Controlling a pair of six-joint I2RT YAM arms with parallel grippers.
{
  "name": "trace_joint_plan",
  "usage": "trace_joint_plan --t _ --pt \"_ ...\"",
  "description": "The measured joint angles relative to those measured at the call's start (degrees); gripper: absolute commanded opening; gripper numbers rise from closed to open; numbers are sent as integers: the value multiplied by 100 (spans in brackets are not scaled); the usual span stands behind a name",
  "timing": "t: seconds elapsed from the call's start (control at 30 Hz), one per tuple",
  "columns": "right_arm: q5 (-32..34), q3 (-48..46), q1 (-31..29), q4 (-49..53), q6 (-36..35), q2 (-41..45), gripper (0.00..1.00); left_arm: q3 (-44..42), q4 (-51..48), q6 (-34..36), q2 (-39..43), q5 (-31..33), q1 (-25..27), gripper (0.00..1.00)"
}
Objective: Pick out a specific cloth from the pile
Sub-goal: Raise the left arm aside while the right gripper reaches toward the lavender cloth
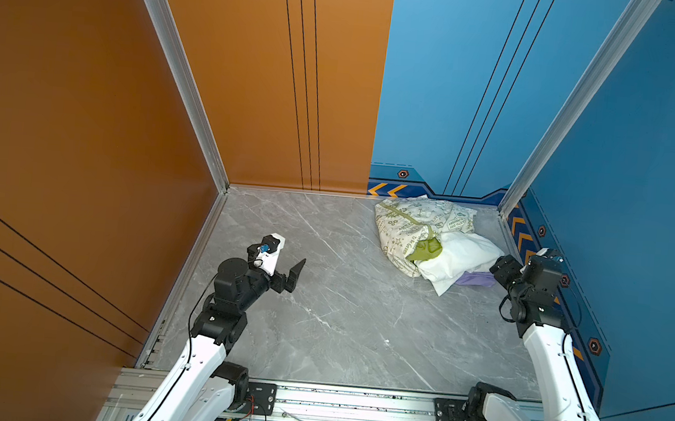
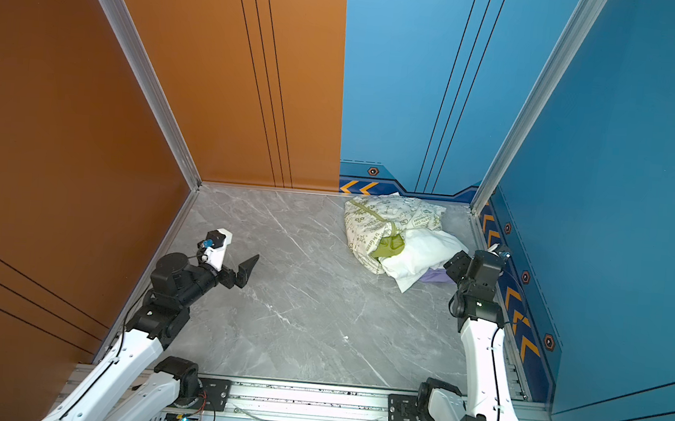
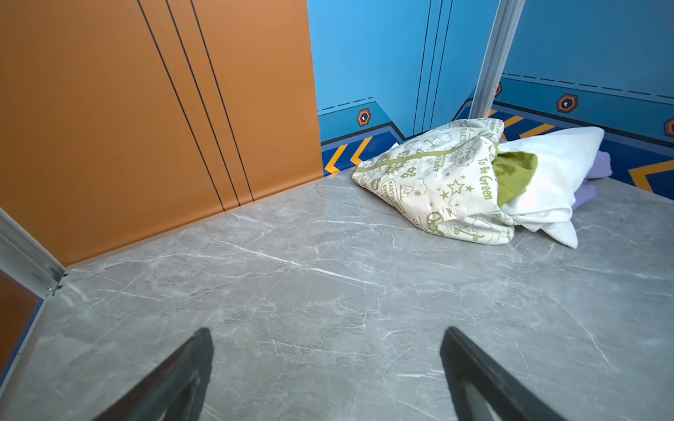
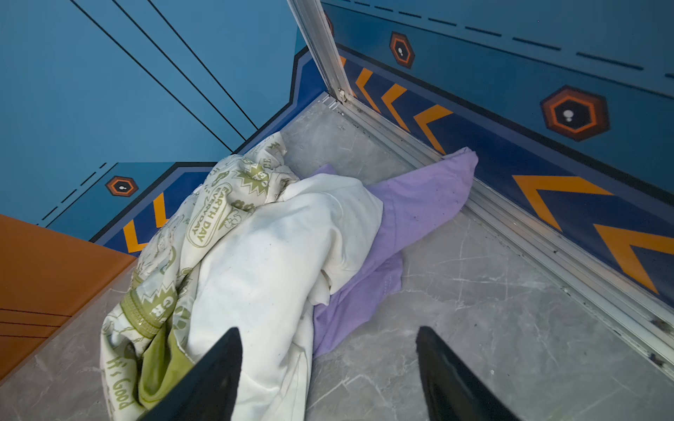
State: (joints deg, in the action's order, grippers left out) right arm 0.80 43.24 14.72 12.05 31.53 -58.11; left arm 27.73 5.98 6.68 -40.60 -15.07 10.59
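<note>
Reaching stage: the right pincer [image 4: 328,331] hovers open and empty over the pile [image 4: 233,233]. Next, it probably needs to pinch only the lilac cloth [image 4: 419,207]. The left pincer [image 3: 328,330] hangs open.

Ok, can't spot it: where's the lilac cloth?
The lilac cloth peeks from under the white cloth at the far right in both top views, beside the right gripper.

Plain lilac cloth [image 4: 419,204]; pile [image 1: 441,245] cream w/ green print, white, olive; table [image 1: 340,303] grey marble; back wall [image 1: 337,95] orange/blue.
</note>
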Motion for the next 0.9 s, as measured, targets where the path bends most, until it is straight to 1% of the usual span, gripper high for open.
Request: trace_joint_plan --t 0.1,0.17,0.43,0.7,0.9 --pt "-149 -94 105 -17 330 -179 58 -70 -94 0 0 -44 39 98" --pt "-234 -260 131 -74 511 -297 55 -70 -120 2 0 -52 61 98" --pt "-525 -787 142 -463 1084 -1014 55 -70 -122 46 0 -66 85 98" --pt "-776 -817 142 -1113 1401 -1880 52 -70 -131 63 11 -63 111 98" --pt "-833 -817 136 -1493 1582 -2476 47 -70 -129 63 57 -63 111 98"
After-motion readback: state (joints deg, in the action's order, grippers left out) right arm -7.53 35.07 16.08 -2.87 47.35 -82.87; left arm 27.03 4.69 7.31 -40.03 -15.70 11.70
